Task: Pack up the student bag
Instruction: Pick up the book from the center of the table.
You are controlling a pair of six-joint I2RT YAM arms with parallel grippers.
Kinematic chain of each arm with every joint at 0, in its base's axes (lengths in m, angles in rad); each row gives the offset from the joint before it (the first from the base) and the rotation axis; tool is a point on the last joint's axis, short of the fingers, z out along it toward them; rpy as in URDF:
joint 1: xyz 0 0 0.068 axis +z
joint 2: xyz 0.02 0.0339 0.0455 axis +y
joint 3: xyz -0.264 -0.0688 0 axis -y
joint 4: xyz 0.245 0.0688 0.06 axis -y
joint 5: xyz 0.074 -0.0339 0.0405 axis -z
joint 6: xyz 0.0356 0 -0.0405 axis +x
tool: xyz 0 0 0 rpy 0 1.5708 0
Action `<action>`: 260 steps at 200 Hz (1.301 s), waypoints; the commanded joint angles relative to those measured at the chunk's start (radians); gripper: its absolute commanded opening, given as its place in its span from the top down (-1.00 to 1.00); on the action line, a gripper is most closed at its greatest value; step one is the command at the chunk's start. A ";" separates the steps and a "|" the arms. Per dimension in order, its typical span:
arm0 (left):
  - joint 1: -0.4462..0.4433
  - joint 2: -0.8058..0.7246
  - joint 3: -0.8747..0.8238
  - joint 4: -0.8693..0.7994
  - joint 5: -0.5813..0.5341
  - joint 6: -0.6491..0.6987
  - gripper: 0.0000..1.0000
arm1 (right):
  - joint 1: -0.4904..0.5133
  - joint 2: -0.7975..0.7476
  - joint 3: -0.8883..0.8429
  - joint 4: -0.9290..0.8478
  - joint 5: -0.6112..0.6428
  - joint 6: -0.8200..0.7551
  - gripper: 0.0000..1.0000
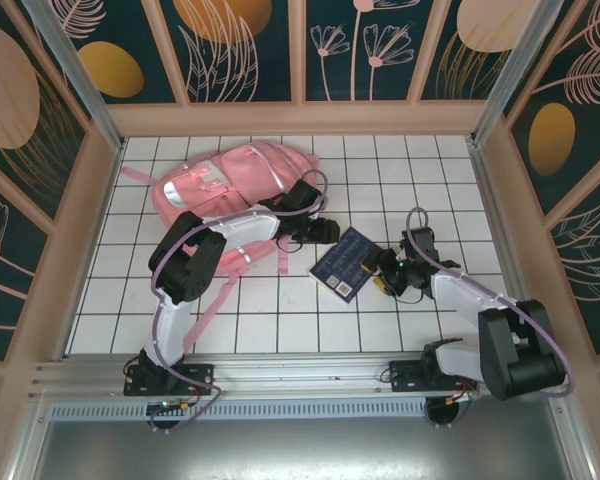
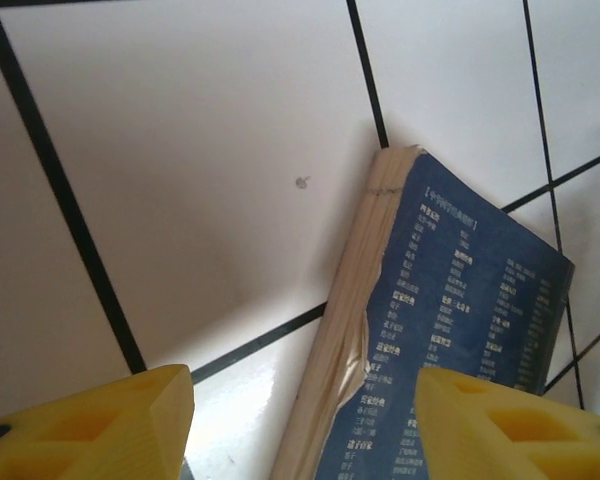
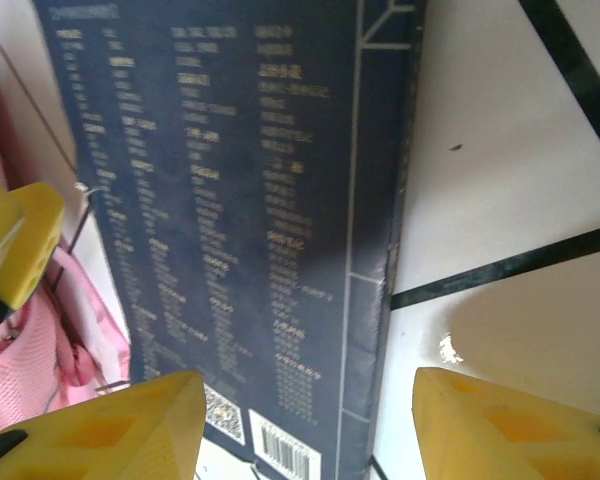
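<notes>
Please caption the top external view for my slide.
The left gripper and right gripper flank a blue book on the table, near the student bag.

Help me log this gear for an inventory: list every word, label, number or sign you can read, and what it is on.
On the blue book: columns of small print on its cover, too small and blurred to read.
On the bracketed heading at the cover's top: blurred, unreadable.
By the barcode and QR code at the cover's edge: any digits unreadable.
On the student bag: no text visible.
</notes>
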 commanded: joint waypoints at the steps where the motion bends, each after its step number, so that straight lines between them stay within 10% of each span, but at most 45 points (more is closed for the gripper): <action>1: -0.008 0.028 -0.030 0.028 0.055 -0.031 -0.22 | 0.014 0.034 0.008 0.048 -0.005 -0.017 -0.14; 110: -0.036 0.059 -0.106 0.153 0.230 -0.074 -0.20 | 0.078 0.189 0.069 0.161 0.013 -0.087 -0.08; 260: -0.039 0.075 -0.117 0.203 0.329 -0.089 -0.12 | 0.065 -0.005 -0.057 0.465 -0.089 0.120 -0.07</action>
